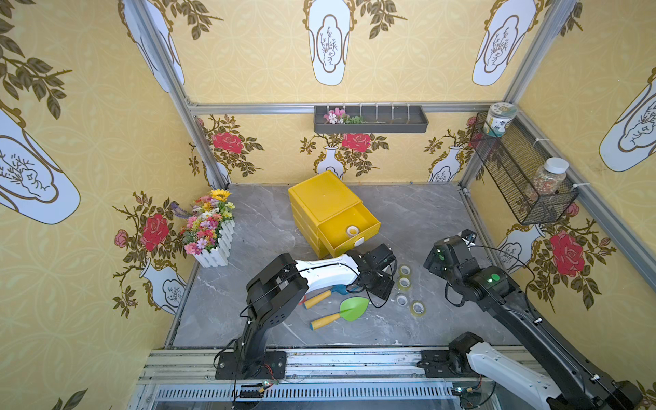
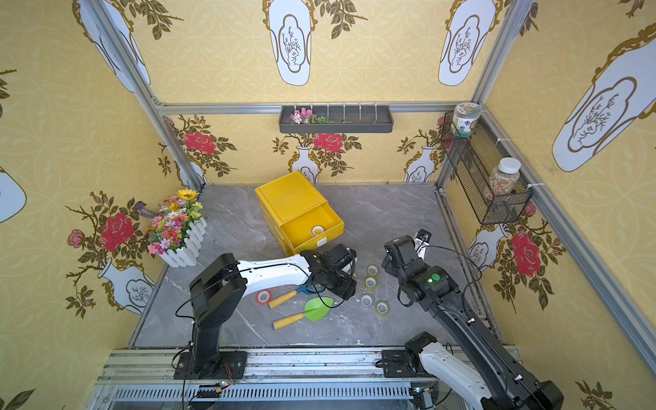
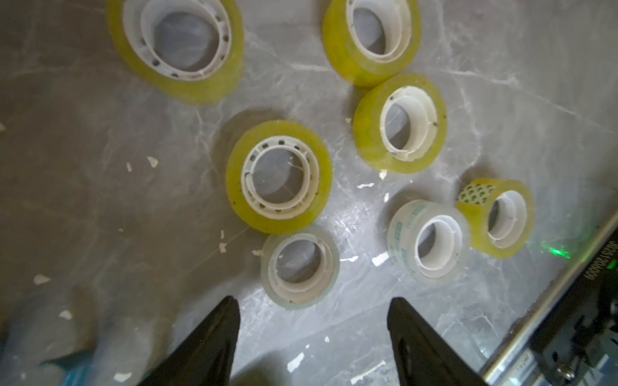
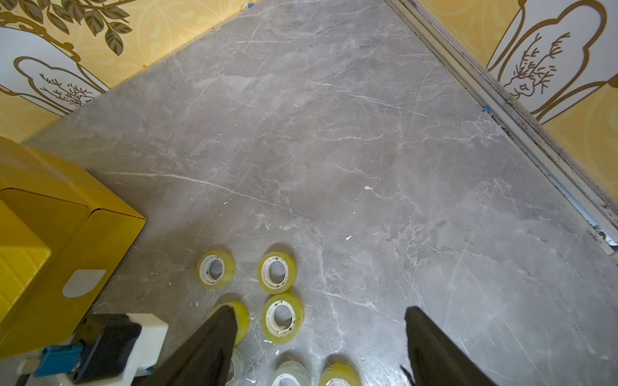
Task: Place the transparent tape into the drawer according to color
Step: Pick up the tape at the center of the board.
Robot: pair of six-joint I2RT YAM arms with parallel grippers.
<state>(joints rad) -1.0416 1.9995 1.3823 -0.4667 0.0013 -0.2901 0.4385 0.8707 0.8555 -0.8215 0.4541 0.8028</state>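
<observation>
Several transparent tape rolls lie flat on the grey table (image 4: 334,133). In the left wrist view the yellowish-green rolls (image 3: 279,177) lie beyond two clear-whitish ones (image 3: 300,270) (image 3: 429,242). My left gripper (image 3: 314,302) hangs over them, open and holding nothing, with the nearer clear roll just ahead of its fingertips. A red roll (image 2: 263,296) lies by the left arm. The yellow drawer unit (image 1: 321,198) has its top drawer (image 1: 369,222) pulled out, and one yellowish roll (image 1: 352,231) lies inside. My right gripper (image 4: 321,310) is open and empty, above bare table to the right of the rolls.
A green toy trowel (image 1: 349,309) and a blue tool with an orange handle (image 1: 319,298) lie near the left arm. A white flower box (image 1: 213,230) stands at the left wall. A mesh basket (image 1: 521,177) with jars hangs on the right wall.
</observation>
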